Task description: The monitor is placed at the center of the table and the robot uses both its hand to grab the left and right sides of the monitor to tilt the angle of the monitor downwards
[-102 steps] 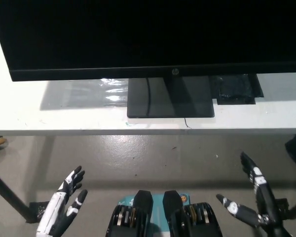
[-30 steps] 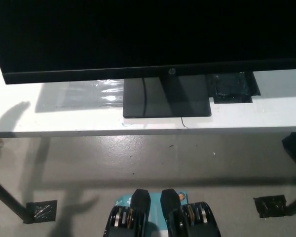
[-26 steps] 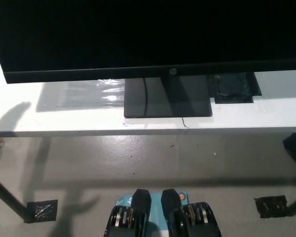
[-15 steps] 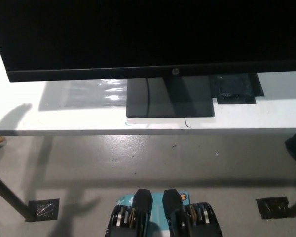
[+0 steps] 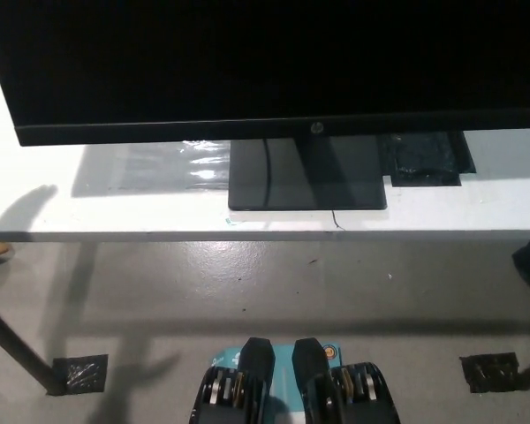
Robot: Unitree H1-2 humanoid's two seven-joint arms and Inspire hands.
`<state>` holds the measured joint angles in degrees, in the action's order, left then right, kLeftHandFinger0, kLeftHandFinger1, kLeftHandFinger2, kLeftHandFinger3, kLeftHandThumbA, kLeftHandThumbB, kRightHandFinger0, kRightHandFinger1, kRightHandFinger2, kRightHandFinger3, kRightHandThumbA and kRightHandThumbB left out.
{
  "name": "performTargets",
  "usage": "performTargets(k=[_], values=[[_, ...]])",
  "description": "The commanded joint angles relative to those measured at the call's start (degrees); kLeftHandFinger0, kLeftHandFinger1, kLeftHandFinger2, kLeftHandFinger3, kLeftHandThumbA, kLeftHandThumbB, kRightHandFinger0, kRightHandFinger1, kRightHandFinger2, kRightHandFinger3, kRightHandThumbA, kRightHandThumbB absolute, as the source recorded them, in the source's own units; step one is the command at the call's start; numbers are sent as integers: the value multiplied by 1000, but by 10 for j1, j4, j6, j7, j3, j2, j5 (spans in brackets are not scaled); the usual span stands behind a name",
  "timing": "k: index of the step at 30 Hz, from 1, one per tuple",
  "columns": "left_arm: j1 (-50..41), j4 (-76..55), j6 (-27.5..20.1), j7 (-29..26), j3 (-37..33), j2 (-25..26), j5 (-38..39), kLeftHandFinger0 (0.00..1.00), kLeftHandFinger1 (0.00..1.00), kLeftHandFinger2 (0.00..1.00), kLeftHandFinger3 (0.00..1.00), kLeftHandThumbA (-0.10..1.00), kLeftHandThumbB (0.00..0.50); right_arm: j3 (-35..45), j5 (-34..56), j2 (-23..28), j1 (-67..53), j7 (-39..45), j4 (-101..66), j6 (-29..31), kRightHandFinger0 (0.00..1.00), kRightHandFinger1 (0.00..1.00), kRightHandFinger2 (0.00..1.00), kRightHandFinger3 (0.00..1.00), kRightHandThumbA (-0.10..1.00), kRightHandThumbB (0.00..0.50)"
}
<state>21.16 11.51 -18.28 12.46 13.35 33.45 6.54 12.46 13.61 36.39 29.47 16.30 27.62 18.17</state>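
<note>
The black monitor (image 5: 265, 62) fills the top of the head view, its dark screen facing me, with a small logo on the lower bezel. Its flat black base (image 5: 305, 177) rests on the white table (image 5: 115, 216). Neither of my hands shows in the picture. A hand-shaped shadow lies on the table at the far left, and an arm's shadow falls on the floor below it.
A black taped patch (image 5: 424, 159) lies on the table right of the base. A clear plastic sheet (image 5: 159, 168) lies left of it. Below the table's front edge is grey floor with a table leg (image 5: 18, 349) at the left and tape patches at both sides.
Both hands, in view at the bottom corners 3.4 s ago, have gone out of the picture. The whole picture has shifted a little over the last second; the monitor shows no clear move.
</note>
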Motion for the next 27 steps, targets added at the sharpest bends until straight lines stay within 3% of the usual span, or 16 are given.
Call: performTargets(k=[1,9,17,27], values=[[10,-13,-3,8,6,27,6,1000,1000,1000,1000,1000,455,21,15,25,7,3,-12,-11,1000,1000,1000,1000,1000,500],[16,-8,-9,5,0,20,-8,1000,1000,1000,1000,1000,472,0,10,19,57,35,43,-6,1000,1000,1000,1000,971,500],[19,-29,18,1,-3,18,-16,1000,1000,1000,1000,1000,493,-34,-13,17,132,48,109,-28,1000,1000,1000,1000,995,500],[19,-31,25,5,-5,18,-20,1000,1000,1000,1000,1000,492,-64,-25,13,219,78,215,-24,1000,1000,1000,1000,1000,500]])
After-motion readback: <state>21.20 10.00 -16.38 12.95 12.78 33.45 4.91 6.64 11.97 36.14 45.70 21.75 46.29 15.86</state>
